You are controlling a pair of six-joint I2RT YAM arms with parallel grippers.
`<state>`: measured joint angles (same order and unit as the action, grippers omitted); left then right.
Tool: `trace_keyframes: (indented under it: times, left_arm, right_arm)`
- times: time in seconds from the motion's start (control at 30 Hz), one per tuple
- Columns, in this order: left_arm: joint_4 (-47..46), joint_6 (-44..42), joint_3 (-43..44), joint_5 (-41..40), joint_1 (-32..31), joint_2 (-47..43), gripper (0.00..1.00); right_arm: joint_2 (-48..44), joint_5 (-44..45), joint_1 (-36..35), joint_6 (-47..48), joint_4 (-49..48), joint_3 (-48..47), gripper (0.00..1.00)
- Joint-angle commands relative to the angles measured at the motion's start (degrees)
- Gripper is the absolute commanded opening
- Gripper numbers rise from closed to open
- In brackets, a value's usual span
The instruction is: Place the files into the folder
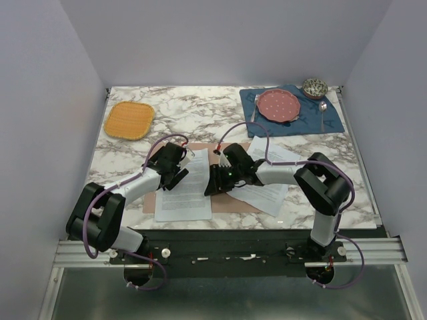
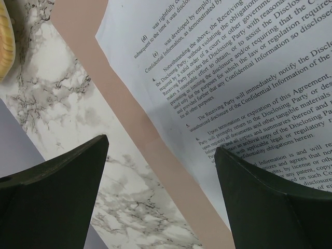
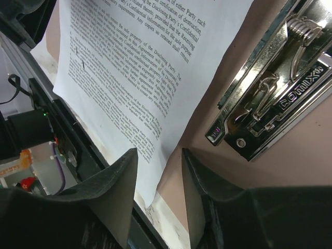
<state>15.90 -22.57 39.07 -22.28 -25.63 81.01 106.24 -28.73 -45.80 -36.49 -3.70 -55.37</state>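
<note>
Marble tabletop — folder open by the front edge.
Files lie partly on it, thin, floppy — probably best pinched at an edge; left pincer wide apart, right pincer narrowly apart astride one edge.

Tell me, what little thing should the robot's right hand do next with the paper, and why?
Probably close the right gripper on the sheet. Its fingers stand slightly apart with the sheet's edge in the gap, and the sheet's near corner pokes past the folder. A grip could let it pull the sheet fully in.
</note>
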Motion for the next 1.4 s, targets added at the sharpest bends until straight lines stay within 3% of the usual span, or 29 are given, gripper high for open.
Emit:
trace_keyframes:
  times: [0.0, 0.3, 0.4, 0.5, 0.53, 0.57, 0.73, 0.87, 1.03, 1.37]
  left_arm:
    - [2.99, 1.82, -2.33, 1.72, -0.74, -0.33, 0.99]
    - [3.96, 1.65, -3.21, 2.07, -0.92, -1.47, 0.99]
    - [4.31, 1.65, -3.21, 2.07, -0.92, -1.73, 0.99]
    - [5.19, 1.65, -2.77, 2.07, -0.92, -2.35, 0.99]
    - [5.54, 1.65, -2.07, 1.81, -0.92, -3.05, 0.99]
    - [6.85, 1.65, -1.37, 1.46, -0.83, -3.75, 0.99]
    - [15.02, 1.12, 8.97, 4.78, 3.73, -9.98, 0.99]
    - [19.60, -1.24, 14.36, 8.66, 11.99, -11.66, 0.99]
    - [18.29, -5.82, 10.61, 12.60, 21.30, -11.14, 0.99]
    - [9.78, -9.95, 1.54, 14.73, 23.95, -5.35, 0.99]
  right_arm:
    - [2.31, 0.25, -0.78, -2.17, -4.02, -1.75, 0.47]
    - [5.03, -0.71, -0.87, -5.34, -11.67, -2.71, 0.39]
    - [6.26, -0.98, -0.87, -5.17, -11.33, -4.12, 0.31]
    - [6.09, -0.19, -0.96, -4.39, -10.45, -4.74, 0.18]
    - [5.65, 0.69, -0.96, -3.86, -10.01, -4.83, 0.04]
    - [4.26, 1.13, -0.87, -3.16, -9.75, -4.92, 0.01]
    - [-2.16, 7.96, -0.87, 7.56, -2.37, -7.37, 0.00]
    - [-5.68, 13.96, -0.69, 16.08, 1.59, -10.28, 0.01]
    - [-8.32, 19.05, 0.62, 26.19, 1.51, -11.42, 0.01]
    - [-11.14, 18.63, 2.21, 39.56, 2.65, -12.39, 0.01]
